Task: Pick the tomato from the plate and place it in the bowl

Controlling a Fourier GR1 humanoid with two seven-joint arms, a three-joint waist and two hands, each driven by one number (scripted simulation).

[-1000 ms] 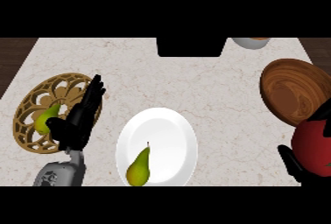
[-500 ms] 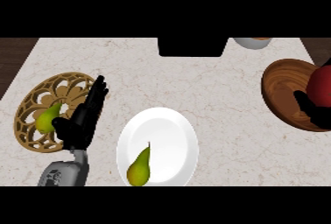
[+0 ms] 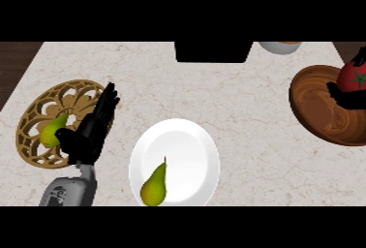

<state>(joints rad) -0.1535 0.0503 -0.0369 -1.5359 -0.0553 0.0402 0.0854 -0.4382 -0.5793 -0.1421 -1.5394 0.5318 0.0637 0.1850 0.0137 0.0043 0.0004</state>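
— Where's the tomato (image 3: 356, 75)?

— At the right edge, above the wooden bowl (image 3: 330, 104), your right hand's (image 3: 346, 98) fingers curled round it.

— What next?

— Lower it over the bowl's middle before you uncurl; left hand (image 3: 91, 130) rests open.

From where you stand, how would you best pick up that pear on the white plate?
Probably round the wide lower belly of the pear, coming down from above. It lies flat on the white plate, thin stem end pointing away, so the neck gives less to hold.
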